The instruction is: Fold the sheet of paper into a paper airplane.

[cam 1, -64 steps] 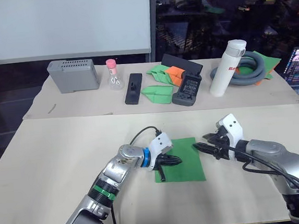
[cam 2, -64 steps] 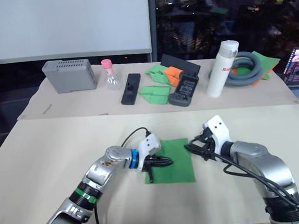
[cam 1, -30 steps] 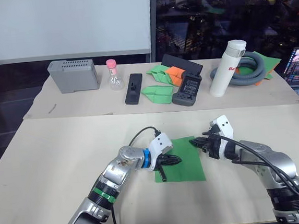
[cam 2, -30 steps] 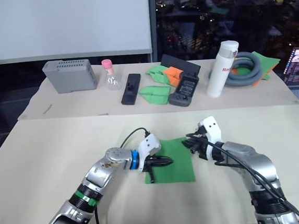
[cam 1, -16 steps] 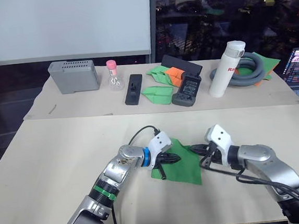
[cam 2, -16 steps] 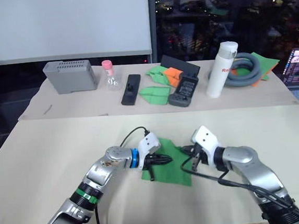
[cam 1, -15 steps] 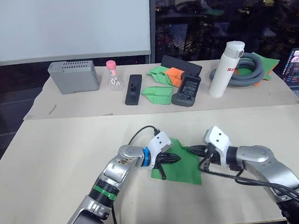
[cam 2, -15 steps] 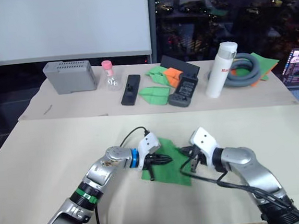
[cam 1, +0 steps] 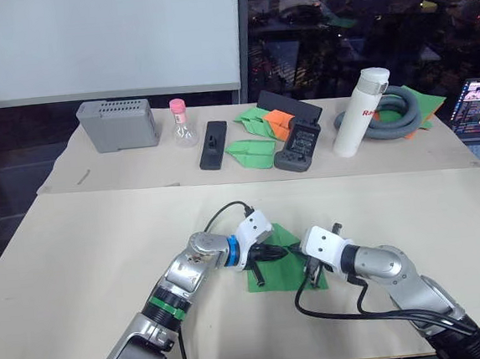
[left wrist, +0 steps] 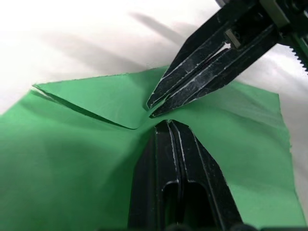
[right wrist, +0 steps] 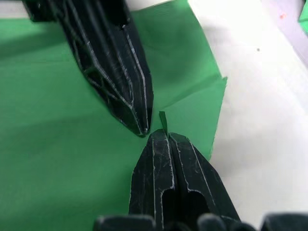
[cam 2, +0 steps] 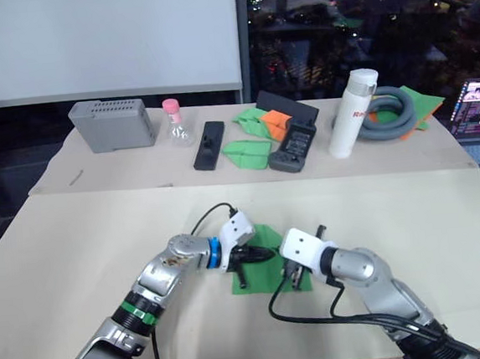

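The sheet of paper (cam 1: 273, 272) is bright green and lies on the near table between my arms. Its right part is lifted and folded over toward the middle, and it has no paper airplane shape. My left gripper (cam 1: 278, 251) is shut, with its tips (left wrist: 166, 122) pressing down on the sheet. My right gripper (cam 1: 300, 258) meets it tip to tip. In the right wrist view my right gripper (right wrist: 161, 134) is shut on a small corner of the green sheet (right wrist: 57, 144). The folded flap (left wrist: 101, 101) stands slightly raised beside both tips.
On the back table stand a grey box (cam 1: 118, 124), a pink-capped flask (cam 1: 182, 124), a black bar (cam 1: 214, 142), green folded paper darts (cam 1: 252, 152), an orange dart (cam 1: 278, 119), a black device (cam 1: 302, 143), a white bottle (cam 1: 355, 124), a grey hose (cam 1: 398, 107) and a laptop (cam 1: 479, 106).
My right gripper has moved left across the sheet, carrying its right corner over to the left gripper's tips. The sheet now looks narrower only at its far edge. The left gripper has stayed in place.
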